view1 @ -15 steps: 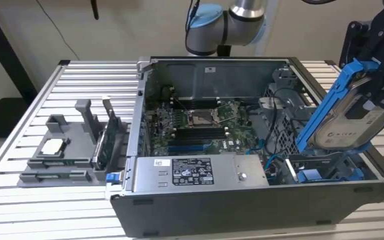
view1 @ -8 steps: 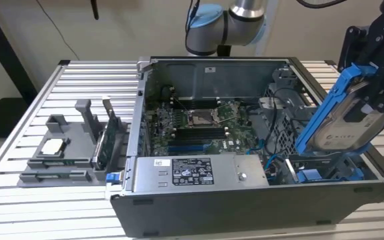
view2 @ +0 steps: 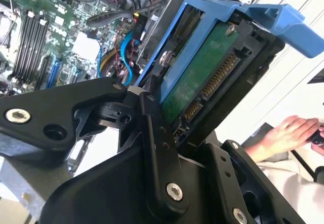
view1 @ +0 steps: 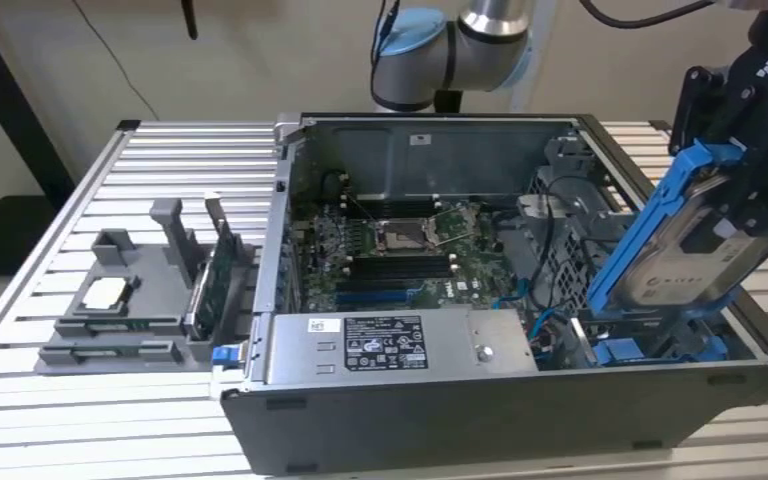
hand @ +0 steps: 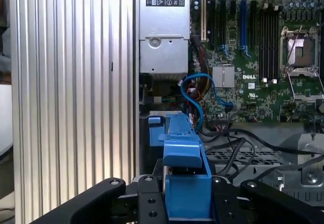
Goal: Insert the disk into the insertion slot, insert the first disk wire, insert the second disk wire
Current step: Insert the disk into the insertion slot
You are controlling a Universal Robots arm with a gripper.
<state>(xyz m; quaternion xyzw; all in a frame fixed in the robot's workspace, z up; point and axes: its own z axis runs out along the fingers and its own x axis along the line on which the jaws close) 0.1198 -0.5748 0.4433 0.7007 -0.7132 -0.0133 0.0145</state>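
My gripper (view1: 742, 185) is shut on the disk (view1: 688, 262), a silver drive in a bright blue carrier (hand: 185, 181). In the exterior view the disk is tilted steeply, its upper end in the black fingers (hand: 146, 199) and its lower end down at the insertion slot (view1: 651, 350). The slot is a bay with blue rails in the case's near corner, at the exterior view's right. I cannot tell whether the disk touches the rails. The second wrist view shows the disk's green underside (view2: 200, 79) and connector pins. A looped blue cable (hand: 198, 93) lies loose inside the case beside the bay.
The open computer case (view1: 491, 420) lies on a slatted metal table (view1: 171, 170). A grey power-supply box (view1: 391, 345) sits beside the bay, with the motherboard (view1: 398, 250) behind it. A grey fixture (view1: 131, 300) stands at the exterior view's left. A person's hand (view2: 288, 133) is nearby.
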